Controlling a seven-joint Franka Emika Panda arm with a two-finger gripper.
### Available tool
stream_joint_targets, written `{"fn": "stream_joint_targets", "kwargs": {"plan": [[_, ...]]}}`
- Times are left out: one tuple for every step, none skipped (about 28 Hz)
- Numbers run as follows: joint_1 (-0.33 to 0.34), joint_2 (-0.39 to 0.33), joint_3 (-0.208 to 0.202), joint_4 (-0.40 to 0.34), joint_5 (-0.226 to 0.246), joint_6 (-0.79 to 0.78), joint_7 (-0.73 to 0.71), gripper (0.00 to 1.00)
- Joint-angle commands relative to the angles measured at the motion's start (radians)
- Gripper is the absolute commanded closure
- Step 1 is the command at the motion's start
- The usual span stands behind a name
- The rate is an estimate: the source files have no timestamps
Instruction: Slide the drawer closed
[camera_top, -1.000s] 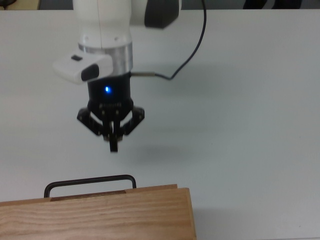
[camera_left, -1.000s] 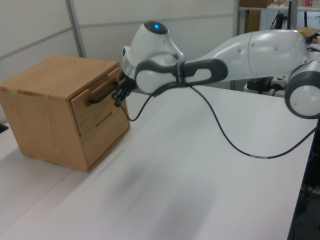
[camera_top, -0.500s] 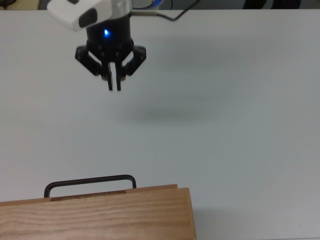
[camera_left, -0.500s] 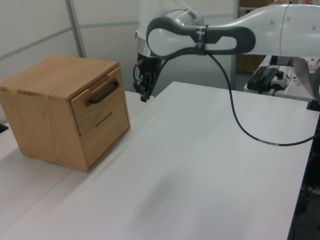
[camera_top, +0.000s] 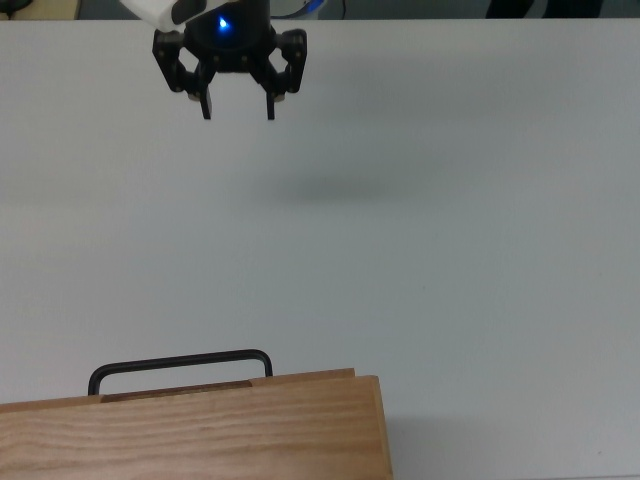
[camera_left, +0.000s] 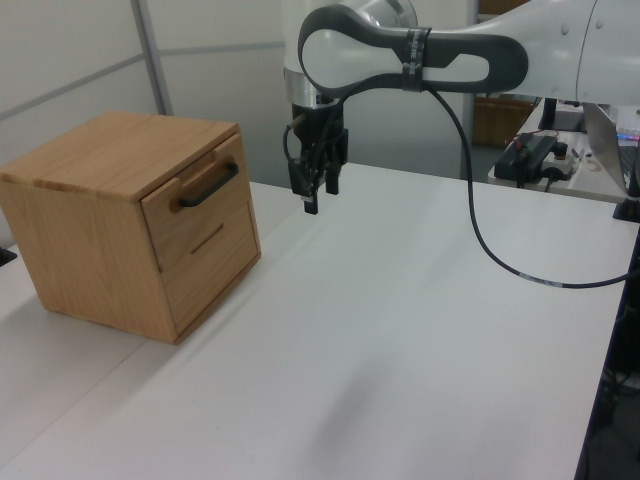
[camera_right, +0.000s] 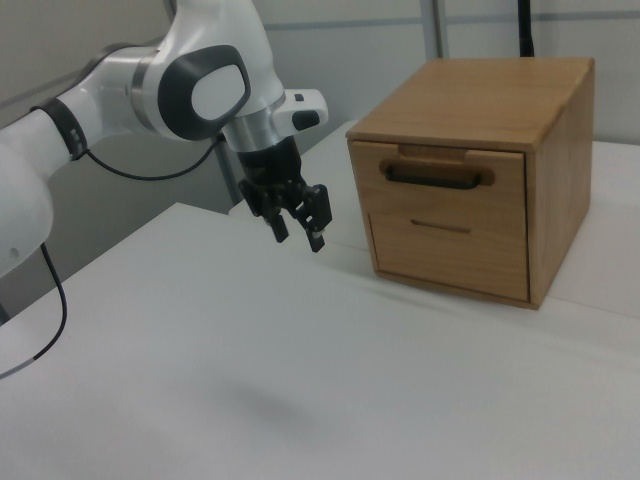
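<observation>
Drawer (camera_right: 440, 178) sits flush in the wooden cabinet (camera_left: 95, 160) at the right view's upper right; its black handle (camera_top: 180, 364) is untouched. Gripper (camera_top: 238, 110) hangs at the top view's upper left, fingers spread, holding nothing.

My gripper (camera_top: 238, 108) looks matt black; the drawer (camera_right: 447, 188) is grained wood with a black metal handle (camera_right: 434, 177); the desk (camera_top: 450, 250) is smooth matt.

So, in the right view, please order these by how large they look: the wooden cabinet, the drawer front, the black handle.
1. Wooden cabinet, clearly largest.
2. Drawer front, only the upper part of the cabinet's face.
3. Black handle, a thin bar across the drawer front.
</observation>
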Motion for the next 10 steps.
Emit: {"fn": "stream_joint_targets", "kwargs": {"plan": [[0.006,-0.022,-0.003,-0.014,0.016,-0.084,0.037,0.0],[0.006,-0.022,-0.003,-0.014,0.013,-0.092,0.039,0.0],[0.006,-0.022,-0.005,-0.014,0.013,-0.093,0.039,0.0],[0.006,-0.024,-0.005,-0.014,0.013,-0.095,0.039,0.0],[0.003,-0.024,-0.006,-0.014,0.013,-0.099,0.039,0.0],[0.0,-0.025,-0.006,-0.014,0.012,-0.107,0.037,0.0],[-0.001,-0.027,-0.008,-0.015,0.009,-0.128,0.037,0.0],[-0.001,-0.027,-0.008,-0.015,0.004,-0.138,0.037,0.0],[-0.001,-0.027,-0.008,-0.015,-0.002,-0.144,0.037,0.0],[-0.001,-0.03,-0.009,-0.015,-0.005,-0.147,0.037,0.0]]}}
